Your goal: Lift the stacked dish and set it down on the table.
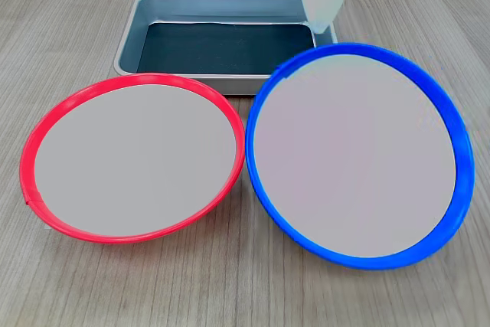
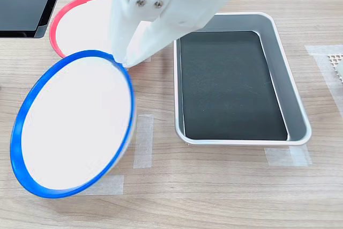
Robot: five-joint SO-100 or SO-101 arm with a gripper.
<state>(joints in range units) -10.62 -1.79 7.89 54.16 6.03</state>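
Beside the red dish (image 1: 134, 157), the blue dish (image 1: 356, 157) hangs tilted, its far rim pinched in the closed claw (image 2: 122, 61). Best lowered slowly and level onto the bench (image 2: 214, 186), clear of the tray (image 2: 297, 108), before letting go.

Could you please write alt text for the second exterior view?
A white pincer grips the rim of a tilted blue-rimmed round dish above a wood-grain table. A red-rimmed dish lies behind; a grey metal tray sits right.

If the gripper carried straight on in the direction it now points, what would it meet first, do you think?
The gripper points down at the blue-rimmed dish, apparently already on its rim; beyond that, probably the table.
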